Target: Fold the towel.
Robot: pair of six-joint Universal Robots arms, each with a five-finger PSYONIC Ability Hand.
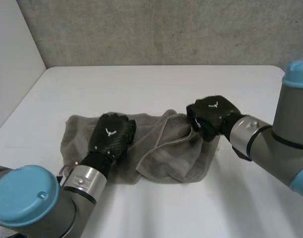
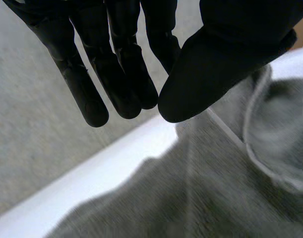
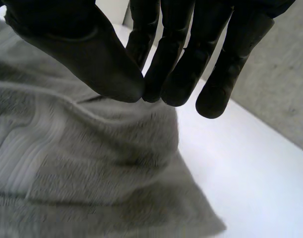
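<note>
A grey towel (image 1: 166, 153) lies rumpled on the white table (image 1: 166, 84), its right part bunched into folds. My left hand (image 1: 111, 136) sits palm down over the towel's left middle. In the left wrist view that hand (image 2: 116, 74) has its thumb drawn against its fingers with nothing between them, and the towel (image 2: 215, 188) lies below. My right hand (image 1: 211, 116) is at the towel's far right edge. In the right wrist view this hand (image 3: 91, 54) has thumb and fingertips closed together where a ridge of the towel (image 3: 91, 173) rises to them.
A grey concrete wall (image 1: 156, 29) backs the table, and a pale side wall (image 1: 12, 54) stands at the left. Bare white tabletop (image 3: 250, 158) stretches beyond the towel's right edge and along its far side (image 2: 116, 158).
</note>
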